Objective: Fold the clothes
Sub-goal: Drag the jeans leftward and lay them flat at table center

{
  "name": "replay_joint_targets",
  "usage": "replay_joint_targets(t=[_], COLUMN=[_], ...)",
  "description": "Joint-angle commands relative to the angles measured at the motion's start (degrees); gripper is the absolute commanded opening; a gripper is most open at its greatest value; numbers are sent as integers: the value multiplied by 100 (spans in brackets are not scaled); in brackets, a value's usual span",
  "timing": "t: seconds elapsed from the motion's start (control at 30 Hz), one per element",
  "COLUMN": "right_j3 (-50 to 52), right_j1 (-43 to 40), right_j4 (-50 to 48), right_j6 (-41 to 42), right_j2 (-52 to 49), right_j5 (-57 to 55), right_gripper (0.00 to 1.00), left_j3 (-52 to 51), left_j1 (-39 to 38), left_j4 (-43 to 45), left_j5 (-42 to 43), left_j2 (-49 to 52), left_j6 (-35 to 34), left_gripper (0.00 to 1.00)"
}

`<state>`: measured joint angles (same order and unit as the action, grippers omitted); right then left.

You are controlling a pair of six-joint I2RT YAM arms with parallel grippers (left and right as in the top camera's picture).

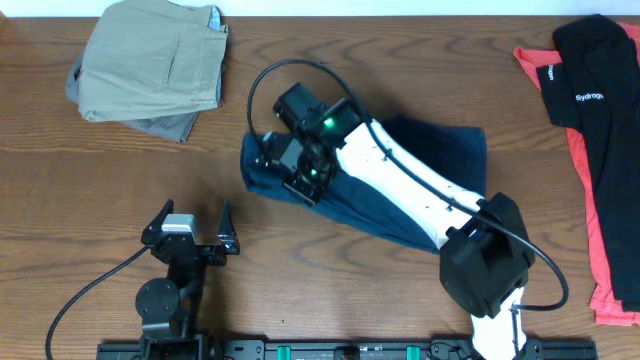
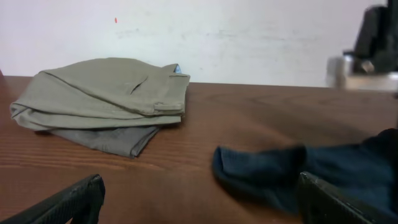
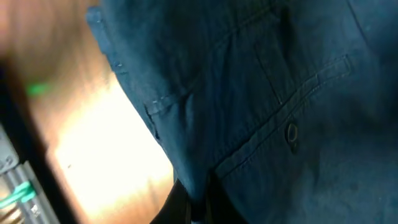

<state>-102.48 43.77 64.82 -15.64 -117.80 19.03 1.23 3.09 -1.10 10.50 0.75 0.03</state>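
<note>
The dark navy-blue shorts lie crumpled at the table's middle, partly under my right arm. My right gripper is at their left edge. In the right wrist view its fingers are shut on a fold of the navy fabric, where a pocket seam and button show. My left gripper is open and empty near the front edge, to the left of the navy shorts. In the left wrist view its jaws frame bare table, with the navy shorts just ahead on the right.
Folded tan shorts rest on grey shorts at the back left; the stack also shows in the left wrist view. A black white-lettered top lies over a coral-red piece at the right edge.
</note>
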Motion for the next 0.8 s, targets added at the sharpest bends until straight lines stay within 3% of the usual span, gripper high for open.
replay_joint_targets(t=[0.0, 0.03, 0.07, 0.1, 0.13, 0.17, 0.4, 0.5, 0.77], right_j3=[-33, -33, -33, -33, -33, -33, -127, -188, -188], right_j1=[109, 125, 131, 129, 122, 101, -302, -680, -2485], right_j4=[289, 387, 479, 557, 608, 636, 710, 761, 1040], right_j6=[-92, -94, -92, -57, 42, 168, 903, 1506, 3082], right_j2=[42, 42, 42, 42, 42, 42, 188, 424, 1172], right_j5=[273, 308, 308, 299, 293, 278, 175, -411, -1770], right_gripper=[1, 4, 17, 67, 93, 99, 99, 99, 99], left_j3=[-101, -101, -101, -101, -101, -101, -101, -101, -101], left_j1=[-28, -28, -28, -28, -28, -28, -28, -28, -28], left_j4=[-186, -186, -186, -186, -186, -186, -186, -186, -186], left_j5=[76, 76, 76, 76, 76, 76, 76, 76, 76], left_j2=[-15, -15, -15, -15, -15, -15, -15, -15, -15], left_j6=[37, 37, 37, 37, 37, 37, 37, 37, 37], left_gripper=[98, 98, 98, 98, 98, 98, 98, 98, 98])
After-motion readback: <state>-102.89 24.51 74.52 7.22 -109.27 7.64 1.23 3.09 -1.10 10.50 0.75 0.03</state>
